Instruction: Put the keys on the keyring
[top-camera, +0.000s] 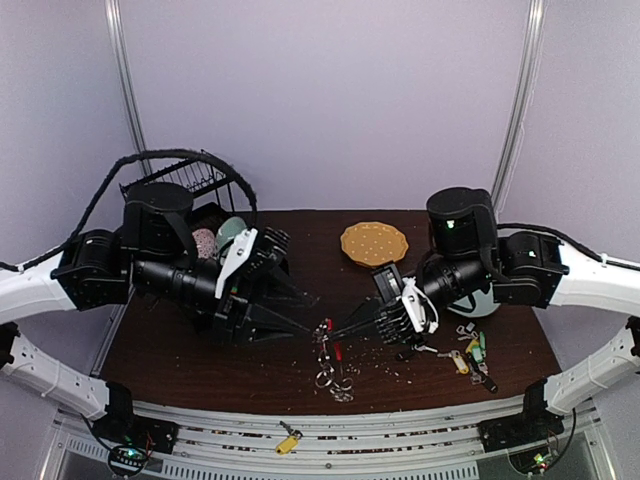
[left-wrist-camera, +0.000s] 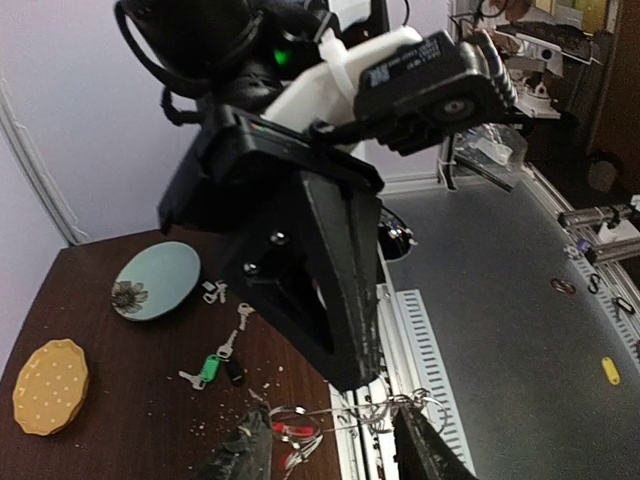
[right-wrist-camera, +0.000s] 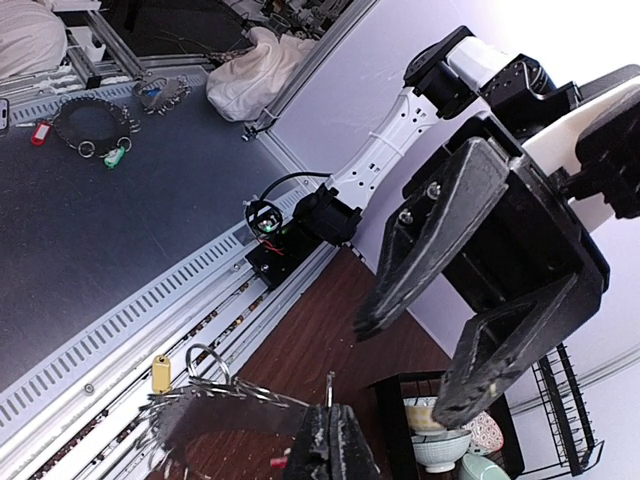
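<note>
**Keyring** (top-camera: 332, 358): lower centre of the top view, held above the dark table (top-camera: 200, 360), close to its near edge. Bare wood lies to its lower left and lower right; the slotted rail (top-camera: 400, 440) runs just below.
- Look: a red piece among many small silver wire loops, with a dark band showing in the right wrist view. The loops trail down towards the table edge.

**Right gripper** (right-wrist-camera: 330, 430): fingers pressed together, clamped on the upper end of the keyring.

**Left gripper** (right-wrist-camera: 400, 372): fingers apart, tips just left of the ring. Its own camera shows the loops between the 2 fingers; contact cannot be told.

**Keys** (top-camera: 470, 352): loose cluster at the lower right of the table, green and yellow tags visible, well apart from the ring.

**Yellow-tagged key** (top-camera: 289, 441): 1, on the rail below the table.

**Yellow plate** (top-camera: 374, 243): upper centre, at the far edge.

**Teal plate** (left-wrist-camera: 157, 280): right side, partly under the right arm.

**Dish rack** (top-camera: 195, 180): upper left corner.
</note>
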